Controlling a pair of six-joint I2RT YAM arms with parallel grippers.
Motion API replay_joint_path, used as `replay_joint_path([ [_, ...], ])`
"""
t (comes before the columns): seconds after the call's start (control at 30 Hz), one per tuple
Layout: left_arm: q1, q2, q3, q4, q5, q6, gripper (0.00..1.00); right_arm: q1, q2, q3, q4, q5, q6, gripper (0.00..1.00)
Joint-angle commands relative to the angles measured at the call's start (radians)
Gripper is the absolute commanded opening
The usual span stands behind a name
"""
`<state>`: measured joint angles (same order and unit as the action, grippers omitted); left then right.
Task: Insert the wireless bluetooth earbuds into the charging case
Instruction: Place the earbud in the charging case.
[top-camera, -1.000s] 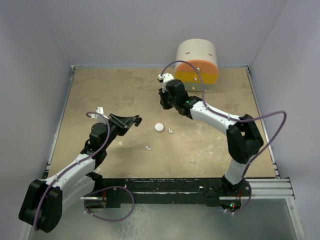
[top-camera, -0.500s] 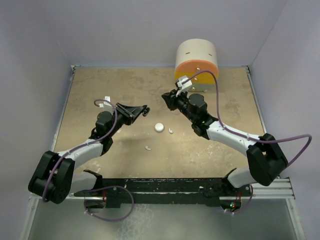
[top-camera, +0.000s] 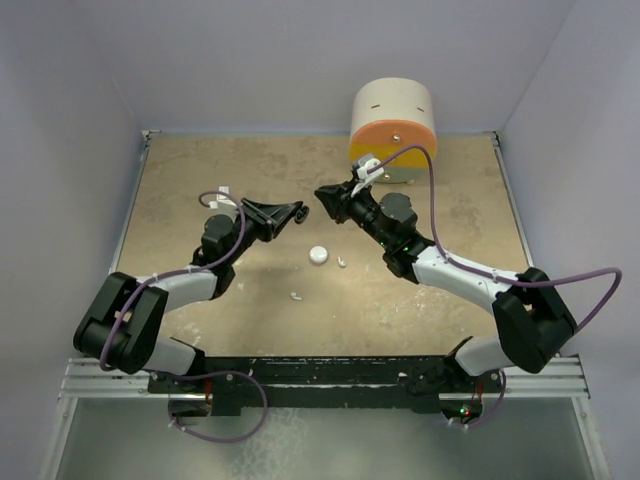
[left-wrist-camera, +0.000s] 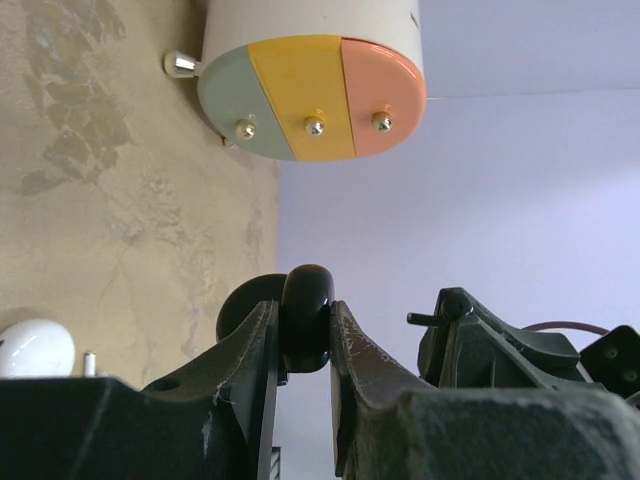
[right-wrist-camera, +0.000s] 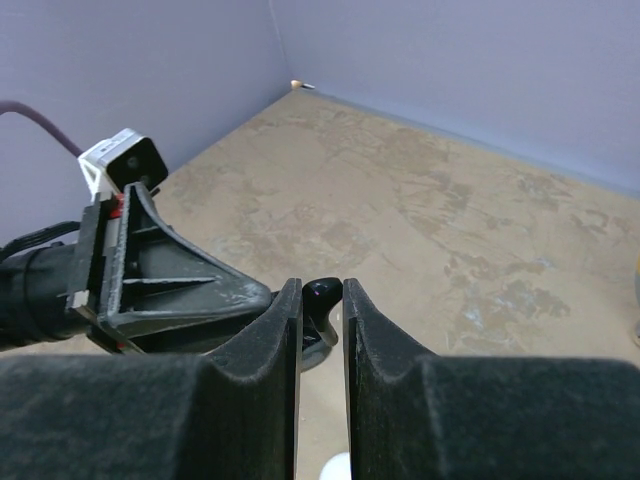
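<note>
My left gripper (top-camera: 294, 212) is shut on a small round black charging case (left-wrist-camera: 308, 282), held above the table. Its dark lid (left-wrist-camera: 243, 308) shows behind the left finger. Facing it from the right, my right gripper (top-camera: 322, 195) is shut on a black earbud (right-wrist-camera: 326, 293), stem pointing down. The two gripper tips stand almost tip to tip, a small gap between them. On the table below lie a white round case (top-camera: 318, 255) and two white earbuds (top-camera: 342, 262) (top-camera: 297, 296). No other black earbud shows.
A cream cylinder with an orange, yellow and green face (top-camera: 393, 125) with small metal knobs stands at the back right against the wall. Lilac walls close the table on three sides. The metal rail (top-camera: 520, 375) with the arm bases runs along the near edge.
Both arms moved. The left gripper rose and moved right with the black case. The right gripper turned and rose, so the tips now nearly meet.
</note>
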<state>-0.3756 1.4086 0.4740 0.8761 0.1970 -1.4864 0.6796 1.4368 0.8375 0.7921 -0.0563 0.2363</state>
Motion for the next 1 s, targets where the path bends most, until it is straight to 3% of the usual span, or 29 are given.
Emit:
replay_joint_path([
  [0.0,-0.038,0.030,0.066,0.106,-0.041,-0.043,0.00,0.028,0.009,0.018,0.071,-0.003,0.005,0.00],
  [0.4,-0.089,0.050,0.095,0.130,-0.115,-0.076,0.00,0.060,0.041,0.034,0.037,0.074,-0.005,0.00],
  [0.97,-0.097,-0.001,0.039,0.136,-0.110,-0.081,0.00,0.060,0.033,0.038,0.001,0.115,-0.012,0.00],
])
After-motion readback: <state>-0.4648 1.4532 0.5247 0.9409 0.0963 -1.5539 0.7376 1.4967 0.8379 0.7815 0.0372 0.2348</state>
